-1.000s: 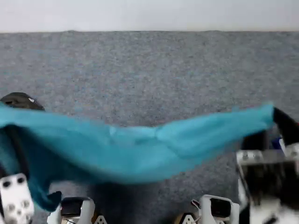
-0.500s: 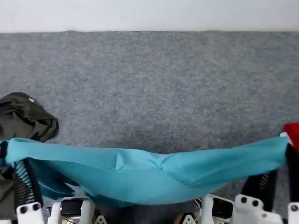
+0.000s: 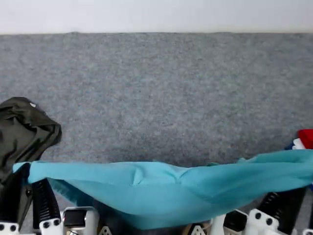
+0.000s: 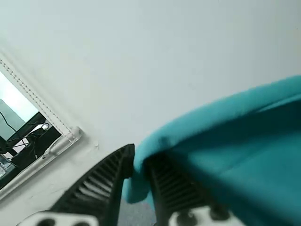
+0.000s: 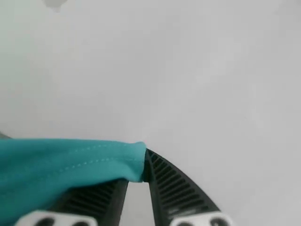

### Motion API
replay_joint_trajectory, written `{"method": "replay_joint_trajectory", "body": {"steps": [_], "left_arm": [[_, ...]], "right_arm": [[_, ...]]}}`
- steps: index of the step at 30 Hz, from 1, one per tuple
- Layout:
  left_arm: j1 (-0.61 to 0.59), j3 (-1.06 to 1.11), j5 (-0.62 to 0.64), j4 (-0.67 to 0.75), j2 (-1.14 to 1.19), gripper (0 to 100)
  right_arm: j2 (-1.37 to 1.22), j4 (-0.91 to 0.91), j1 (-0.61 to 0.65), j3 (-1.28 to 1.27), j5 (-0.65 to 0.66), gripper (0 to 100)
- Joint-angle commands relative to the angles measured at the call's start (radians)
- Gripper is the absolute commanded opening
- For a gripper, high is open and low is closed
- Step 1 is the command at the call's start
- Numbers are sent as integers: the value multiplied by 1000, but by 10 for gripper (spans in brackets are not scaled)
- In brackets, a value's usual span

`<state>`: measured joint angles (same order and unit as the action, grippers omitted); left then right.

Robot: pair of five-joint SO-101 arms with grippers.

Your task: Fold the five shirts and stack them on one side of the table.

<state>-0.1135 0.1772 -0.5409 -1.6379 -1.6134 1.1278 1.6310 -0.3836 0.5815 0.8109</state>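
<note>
A teal shirt (image 3: 161, 188) hangs stretched in the air across the near edge of the table, sagging in the middle. My left gripper (image 4: 139, 157) is shut on one end of it, seen in the high view at the near left (image 3: 23, 172). My right gripper (image 5: 143, 159) is shut on the other end of the teal shirt (image 5: 61, 165); its arm (image 3: 281, 205) stands at the near right. A crumpled dark olive shirt (image 3: 24, 129) lies on the left side of the grey table (image 3: 161, 98).
A bunch of red, white and blue cloth (image 3: 304, 139) lies at the right edge. The arm bases (image 3: 78, 220) stand at the near edge under the hanging shirt. The grey cloth surface runs bare back to the white wall.
Both grippers have carried the stretched teal shirt toward the near edge of the table. This uncovered the dark olive shirt on the left and the red cloth on the right.
</note>
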Motion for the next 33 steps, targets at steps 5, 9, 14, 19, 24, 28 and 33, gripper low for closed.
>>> {"method": "replay_joint_trajectory", "body": {"steps": [5,9,14,19,24,28,33], "left_arm": [[-6,137,-12,101,-87,4],[-112,183,-11,224,-91,4],[-160,308,-9,411,-91,4],[-161,487,-9,549,-91,4],[-160,665,-11,666,-91,4],[-153,828,-11,776,-91,4],[-135,1047,-11,941,-91,4]], "right_arm": [[-8,-171,-35,28,61,11],[-13,-191,-35,28,61,11],[-33,-186,-35,-38,57,11],[-85,-236,-31,-238,55,11],[-125,-403,-7,-512,60,11],[-130,-539,111,-753,61,11],[-136,-734,248,-1034,61,11]]}}
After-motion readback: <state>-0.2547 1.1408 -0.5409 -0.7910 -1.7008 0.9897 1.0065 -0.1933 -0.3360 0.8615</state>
